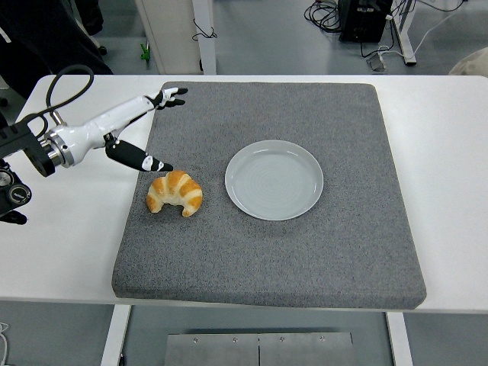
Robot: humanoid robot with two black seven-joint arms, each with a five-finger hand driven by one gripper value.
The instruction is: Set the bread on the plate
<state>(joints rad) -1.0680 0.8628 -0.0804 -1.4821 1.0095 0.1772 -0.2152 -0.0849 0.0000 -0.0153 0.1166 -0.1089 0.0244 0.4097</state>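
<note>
A golden croissant point(175, 193) lies on the left part of the grey mat point(305, 259). To its right sits an empty pale plate point(274, 179). My left hand point(145, 126), white with black fingertips, comes in from the left and hovers just above and behind the croissant. Its fingers are spread and hold nothing; the thumb tip point(156, 165) is close to the croissant's top, the other fingertips point(174, 96) point to the right. The right arm is out of view.
The mat lies on a white table point(442, 152). Beyond the table's far edge are table legs and cables on the floor. A black cable loops over my left forearm point(61, 80).
</note>
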